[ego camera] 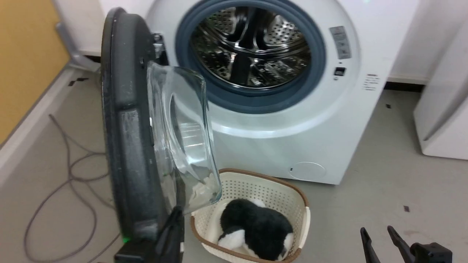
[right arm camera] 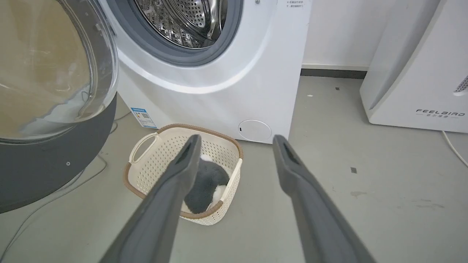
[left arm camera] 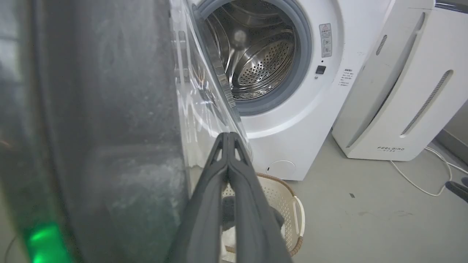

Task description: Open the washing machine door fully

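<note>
Looking down my left gripper (left arm camera: 228, 136): fingers pinched together, nothing between them, tips right at the glass bulge of the washing machine door (ego camera: 126, 120), which stands swung out from the machine's left edge, roughly square to the front. Right gripper (right arm camera: 236, 140) hangs spread and empty near the basket (ego camera: 256, 188).

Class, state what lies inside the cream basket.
A black-and-white furry item lies in the basket. Anything beneath it is covered; the washing machine door overlaps the basket's left corner in the head view.
</note>
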Robot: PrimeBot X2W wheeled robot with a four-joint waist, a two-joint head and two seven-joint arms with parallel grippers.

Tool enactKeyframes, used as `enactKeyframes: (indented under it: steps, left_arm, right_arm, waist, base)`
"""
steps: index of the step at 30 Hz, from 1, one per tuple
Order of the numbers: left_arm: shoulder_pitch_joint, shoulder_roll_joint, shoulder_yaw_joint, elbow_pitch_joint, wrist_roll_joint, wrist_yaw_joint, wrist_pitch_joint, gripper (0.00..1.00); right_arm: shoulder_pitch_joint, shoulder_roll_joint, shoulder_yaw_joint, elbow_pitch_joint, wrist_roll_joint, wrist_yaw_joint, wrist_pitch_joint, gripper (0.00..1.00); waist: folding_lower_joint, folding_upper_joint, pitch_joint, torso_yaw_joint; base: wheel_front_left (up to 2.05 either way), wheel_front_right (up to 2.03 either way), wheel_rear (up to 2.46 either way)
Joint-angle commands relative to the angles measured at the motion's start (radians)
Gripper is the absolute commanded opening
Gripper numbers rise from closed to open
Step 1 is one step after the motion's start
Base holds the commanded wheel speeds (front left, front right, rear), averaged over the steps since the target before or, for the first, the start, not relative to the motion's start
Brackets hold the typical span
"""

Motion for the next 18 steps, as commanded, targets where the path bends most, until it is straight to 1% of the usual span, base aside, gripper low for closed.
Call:
enactKeyframes:
  steps: [1, 6, 9, 10, 14, 18]
  left_arm:
    - [0.017, 0.009, 0.013, -0.002, 0.005, 0.010, -0.008, 0.00]
    - [0.031, 0.035, 0.086, 0.007, -0.004, 0.043, -0.016, 0.00]
    - [0.038, 0.051, 0.134, 0.025, -0.023, 0.054, -0.024, 0.00]
    - [0.038, 0.050, 0.150, 0.030, -0.041, 0.055, -0.028, 0.00]
    - [0.026, 0.074, 0.218, 0.070, -0.083, 0.055, -0.041, 0.00]
    - [-0.008, 0.102, 0.296, 0.142, -0.137, 0.046, -0.065, 0.00]
  right_arm:
    - [0.005, 0.004, -0.001, 0.002, 0.004, 0.001, 0.002, 1.00]
    - [-0.002, 0.004, 0.003, 0.009, 0.011, 0.001, -0.004, 1.00]
    - [-0.005, 0.004, 0.005, 0.015, 0.015, 0.001, -0.008, 1.00]
    - [-0.006, 0.004, 0.007, 0.017, 0.016, 0.001, -0.008, 1.00]
    - [-0.011, 0.004, 0.010, 0.023, 0.017, 0.001, -0.009, 1.00]
    - [-0.018, 0.004, 0.008, 0.026, 0.002, 0.001, -0.004, 1.00]
  waist:
    - [0.0000, 0.0000, 0.001, 0.018]
    - [0.0000, 0.0000, 0.001, 0.049]
    - [0.0000, 0.0000, 0.003, 0.061]
    - [0.0000, 0.0000, 0.005, 0.064]
    - [0.0000, 0.0000, 0.011, 0.069]
    - [0.0000, 0.0000, 0.017, 0.070]
  base:
    - [0.00, 0.00, 0.00]
    - [0.00, 0.00, 0.00]
    - [0.00, 0.00, 0.00]
    - [0.00, 0.00, 0.00]
    - [0.00, 0.00, 0.00]
    - [0.00, 0.00, 0.00]
